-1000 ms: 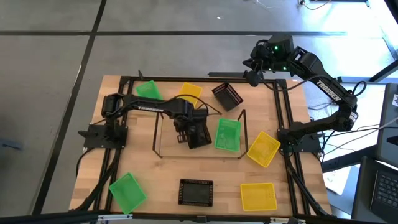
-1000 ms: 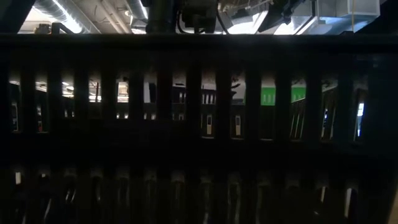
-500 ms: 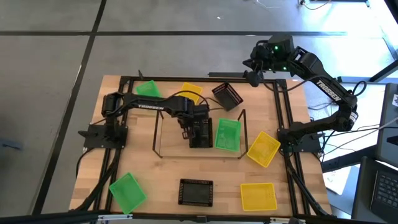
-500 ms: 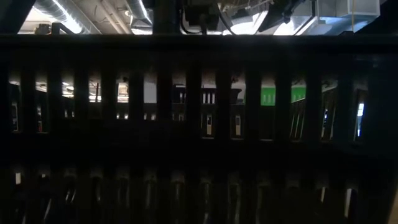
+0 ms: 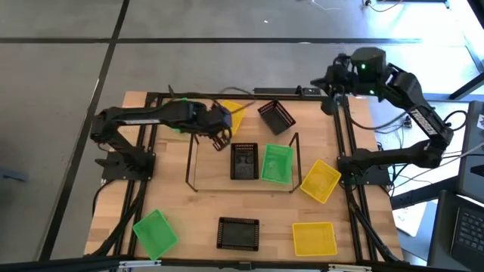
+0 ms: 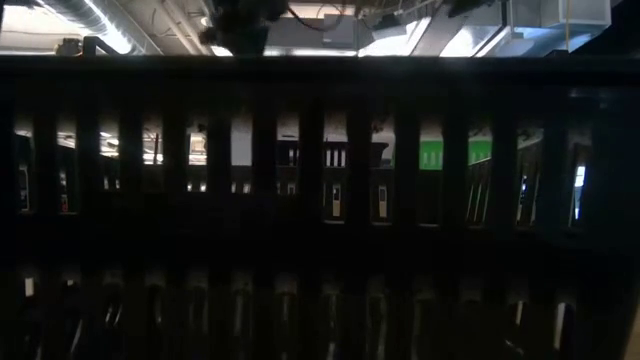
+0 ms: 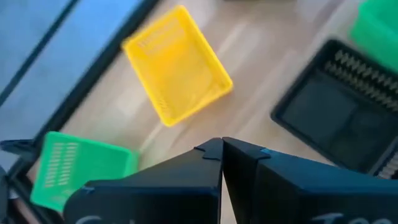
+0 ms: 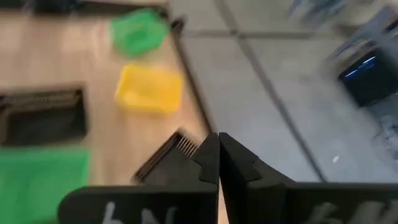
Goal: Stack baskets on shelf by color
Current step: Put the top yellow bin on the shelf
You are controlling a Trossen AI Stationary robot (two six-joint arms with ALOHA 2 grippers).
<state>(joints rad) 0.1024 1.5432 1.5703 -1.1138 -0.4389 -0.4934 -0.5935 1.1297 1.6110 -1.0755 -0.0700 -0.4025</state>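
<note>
On the shelf (image 5: 215,178), a black basket (image 5: 243,161) and a green basket (image 5: 277,163) rest flat side by side. My left gripper (image 5: 223,134) is shut and hovers over the shelf's far left corner, touching nothing; in its wrist view (image 7: 221,147) a yellow basket (image 7: 177,64), a green basket (image 7: 81,168) and the black basket (image 7: 345,121) lie beyond it. My right gripper (image 5: 330,79) is shut and hangs above the table's far right corner. A second black basket (image 5: 275,117) lies tilted behind the shelf.
Other baskets lie on the table: green (image 5: 180,109) and yellow (image 5: 233,112) at the far edge, yellow (image 5: 320,180) right of the shelf, and green (image 5: 155,232), black (image 5: 238,233) and yellow (image 5: 314,238) along the near edge. A dark perforated wall (image 6: 320,200) fills the low view.
My left gripper pushed the black basket on the shelf square beside the green one and drew back toward the table's far left. The basket stays flat on the shelf. My right arm swung toward the table's right edge.
</note>
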